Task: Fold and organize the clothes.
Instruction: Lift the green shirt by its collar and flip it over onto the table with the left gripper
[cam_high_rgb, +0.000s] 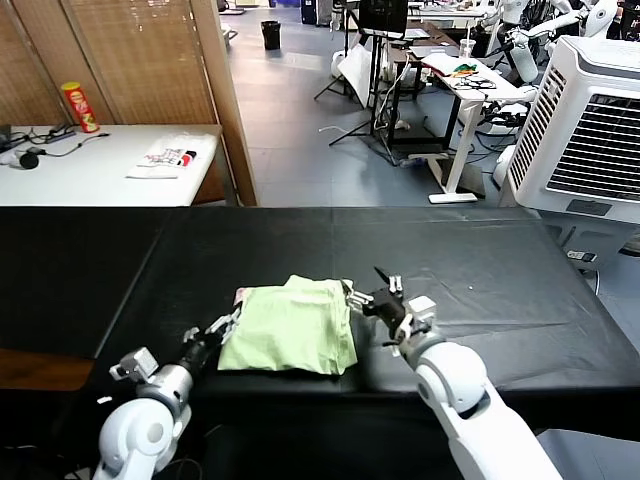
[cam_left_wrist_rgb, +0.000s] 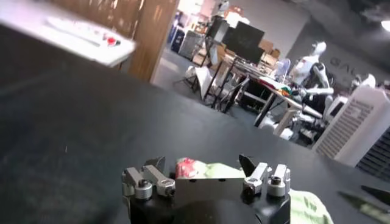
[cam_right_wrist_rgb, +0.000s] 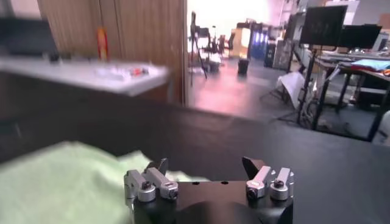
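Left pincer (cam_high_rgb: 228, 322) open, jaws spread, sitting at the left edge of the shirt (cam_high_rgb: 292, 327), near its red-and-white patch (cam_high_rgb: 241, 296). From the left wrist camera the patch (cam_left_wrist_rgb: 187, 167) shows just past the fingertips (cam_left_wrist_rgb: 157, 163).

Right pincer (cam_high_rgb: 372, 296) also open, at the shirt's right edge, tips pointing away from the robot. Can't tell whether either one touches fabric.

Shirt is a pale lime-green folded bundle, roughly square, no clear long axis; lies near the front edge of the black surface (cam_high_rgb: 500, 270), between the two pincers.

Further out: white air cooler (cam_high_rgb: 590, 130) at right, red snack can (cam_high_rgb: 80, 106) on a white table (cam_high_rgb: 90, 170) at left. No readable writing on either.
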